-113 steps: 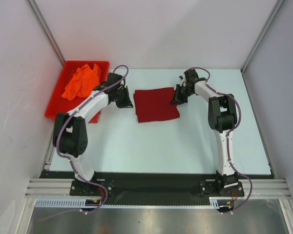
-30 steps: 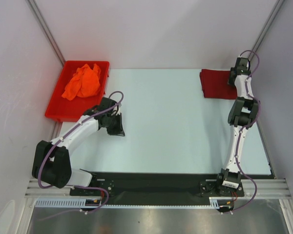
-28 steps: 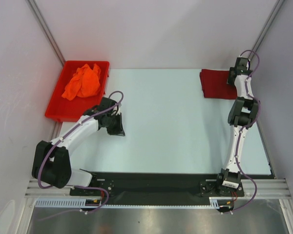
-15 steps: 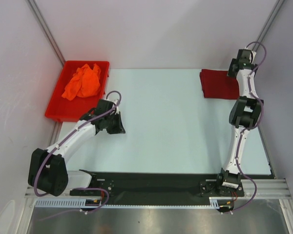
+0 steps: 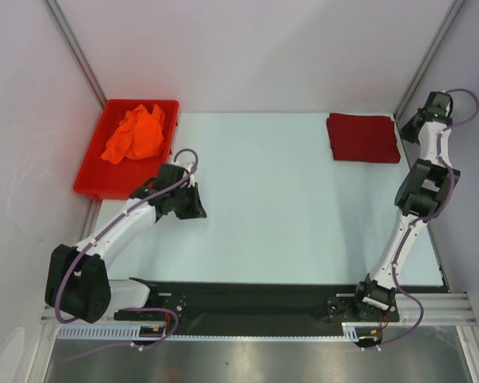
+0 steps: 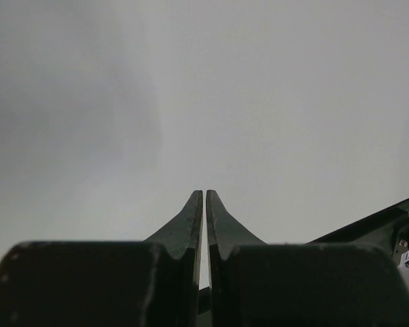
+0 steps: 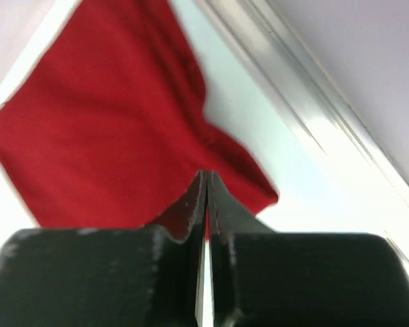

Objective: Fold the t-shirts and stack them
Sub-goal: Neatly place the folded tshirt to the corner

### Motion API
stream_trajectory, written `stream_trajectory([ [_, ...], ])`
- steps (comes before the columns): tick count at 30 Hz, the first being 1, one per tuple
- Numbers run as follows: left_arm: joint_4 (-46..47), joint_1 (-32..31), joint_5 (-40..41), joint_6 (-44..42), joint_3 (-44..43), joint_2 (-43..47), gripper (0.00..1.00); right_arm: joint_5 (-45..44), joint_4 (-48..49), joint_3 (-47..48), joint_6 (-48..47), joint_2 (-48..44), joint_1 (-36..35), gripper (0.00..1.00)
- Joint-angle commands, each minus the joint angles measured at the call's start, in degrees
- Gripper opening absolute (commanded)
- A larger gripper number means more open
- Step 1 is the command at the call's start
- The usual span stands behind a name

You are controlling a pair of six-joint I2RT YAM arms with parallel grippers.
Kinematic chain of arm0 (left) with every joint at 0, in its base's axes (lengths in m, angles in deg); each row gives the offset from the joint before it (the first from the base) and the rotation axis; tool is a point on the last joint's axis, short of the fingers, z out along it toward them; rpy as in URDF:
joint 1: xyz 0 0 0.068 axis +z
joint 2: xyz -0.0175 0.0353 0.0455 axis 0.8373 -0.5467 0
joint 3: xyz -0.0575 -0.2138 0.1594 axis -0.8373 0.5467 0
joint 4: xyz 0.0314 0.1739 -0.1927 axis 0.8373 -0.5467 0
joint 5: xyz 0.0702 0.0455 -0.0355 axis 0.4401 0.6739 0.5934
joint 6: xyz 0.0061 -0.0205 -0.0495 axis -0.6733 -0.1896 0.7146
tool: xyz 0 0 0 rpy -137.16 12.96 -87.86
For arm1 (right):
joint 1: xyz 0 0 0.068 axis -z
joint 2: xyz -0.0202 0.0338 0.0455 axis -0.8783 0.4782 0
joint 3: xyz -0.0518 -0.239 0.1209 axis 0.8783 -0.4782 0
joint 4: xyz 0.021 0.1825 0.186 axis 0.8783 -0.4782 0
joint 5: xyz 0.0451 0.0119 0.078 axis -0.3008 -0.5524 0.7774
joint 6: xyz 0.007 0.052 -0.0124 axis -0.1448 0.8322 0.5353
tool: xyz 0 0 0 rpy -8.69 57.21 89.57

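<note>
The dark red t-shirt (image 5: 363, 137) lies folded flat at the far right of the table; it also shows in the right wrist view (image 7: 109, 122). The orange t-shirt (image 5: 136, 132) lies crumpled in the red bin (image 5: 96, 179) at the far left. My right gripper (image 5: 407, 132) (image 7: 206, 176) is shut and empty, raised just right of the dark red shirt's edge. My left gripper (image 5: 196, 212) (image 6: 204, 194) is shut and empty, low over bare table, in front of the bin.
The white table (image 5: 287, 207) is walled by grey panels on three sides. A metal frame post (image 5: 427, 60) stands close behind my right wrist. The black base rail (image 5: 255, 299) runs along the near edge.
The dark red shirt went from the table's middle to the far right. My right gripper has since lifted off it and swung right. My left arm has pulled back and lowered slightly.
</note>
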Motion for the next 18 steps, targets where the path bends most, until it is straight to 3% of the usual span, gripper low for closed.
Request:
stream_trajectory([
  [1,0.95,-0.25,-1.07,-0.83,-1.65,0.33,0.09,3.19,1.93,-1.18,2.31,2.04,-0.62,0.01],
  [8,-1.77,-0.25,0.51,-0.74,-3.58,0.59,0.09,0.99,2.02,0.22,-0.06,6.0,-0.7,0.0],
  [14,-2.13,-0.16,0.42,0.05,-5.25,-0.37,0.09,-10.25,2.29,-2.41,-7.0,2.75,-2.64,0.0],
  [18,-2.04,-0.16,0.07,0.49,-6.22,-1.25,0.09,-11.5,2.63,-0.05,-10.16,5.64,-3.17,0.0],
])
